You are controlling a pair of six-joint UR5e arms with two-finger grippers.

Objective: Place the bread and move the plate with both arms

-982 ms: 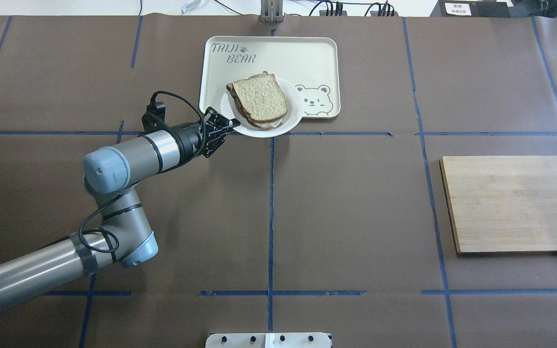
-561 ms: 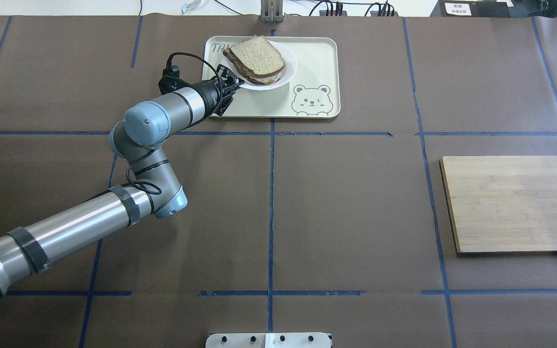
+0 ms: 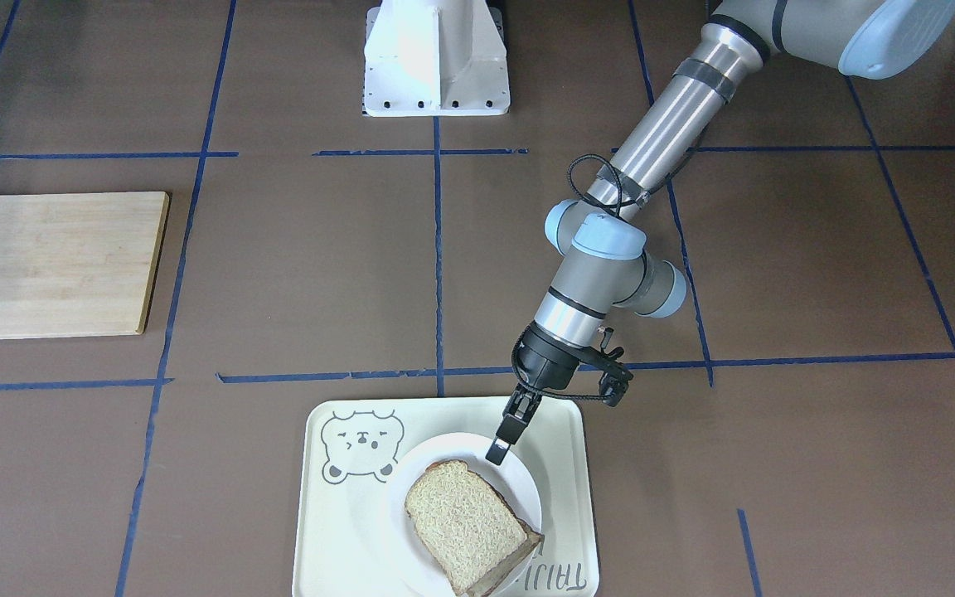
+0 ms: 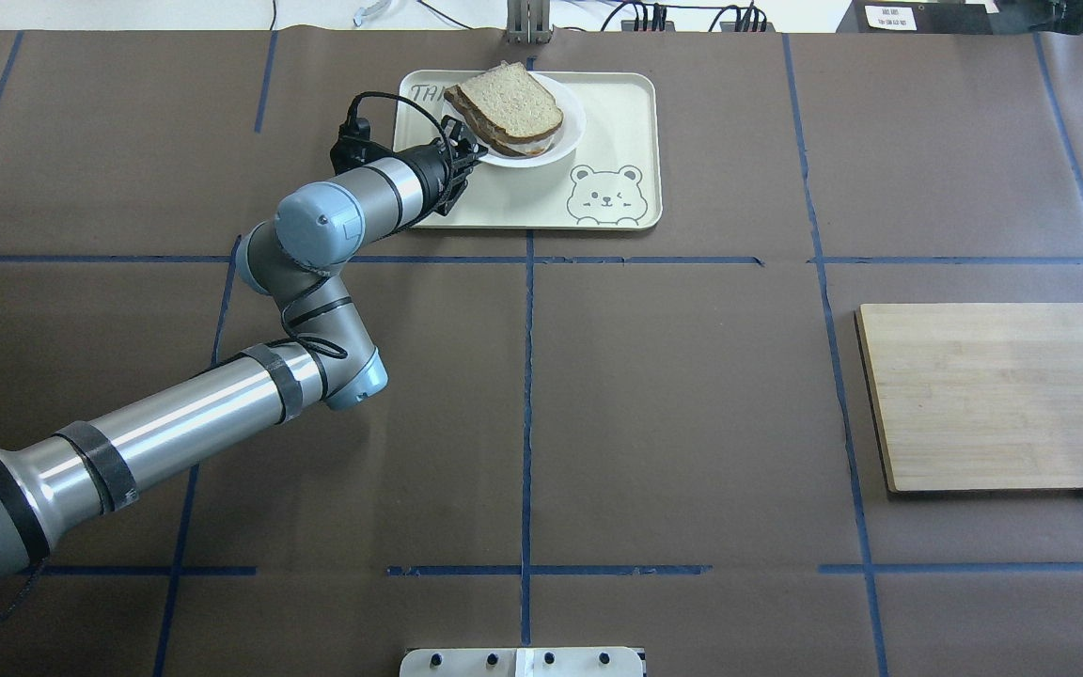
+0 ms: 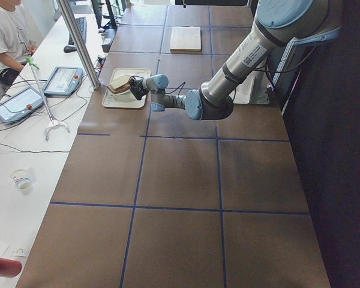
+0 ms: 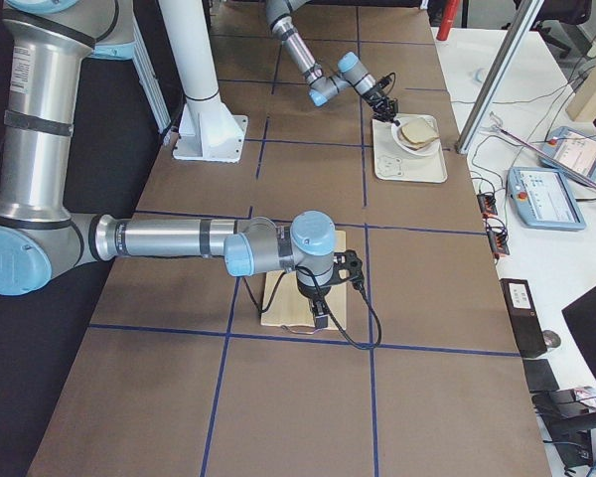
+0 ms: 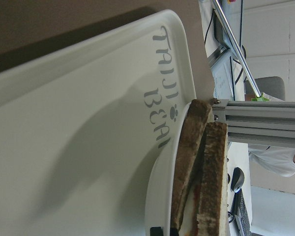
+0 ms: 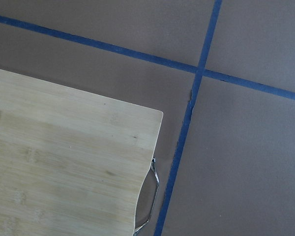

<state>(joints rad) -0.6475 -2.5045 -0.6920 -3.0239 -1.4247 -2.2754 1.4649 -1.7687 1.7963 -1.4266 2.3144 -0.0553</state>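
The white plate (image 4: 572,132) carries the bread (image 4: 513,108), a speckled brown slice stacked on another slice. My left gripper (image 4: 466,150) is shut on the plate's near-left rim (image 3: 477,444) over the back left of the cream bear tray (image 4: 617,103). In the left wrist view the plate's rim (image 7: 155,196) casts a shadow on the tray (image 7: 64,147), and the two dark crusts (image 7: 206,172) show edge-on. My right gripper (image 6: 318,318) hovers over the wooden board (image 6: 278,303); I cannot tell whether it is open or shut.
A wooden cutting board (image 4: 997,395) with a metal handle (image 8: 152,196) lies at the table's right. The white pedestal (image 3: 436,58) stands at the robot's side. A metal post (image 4: 527,23) rises just behind the tray.
My left arm has carried the plate with the bread from the tray's near edge away from the robot, to the tray's back left part.
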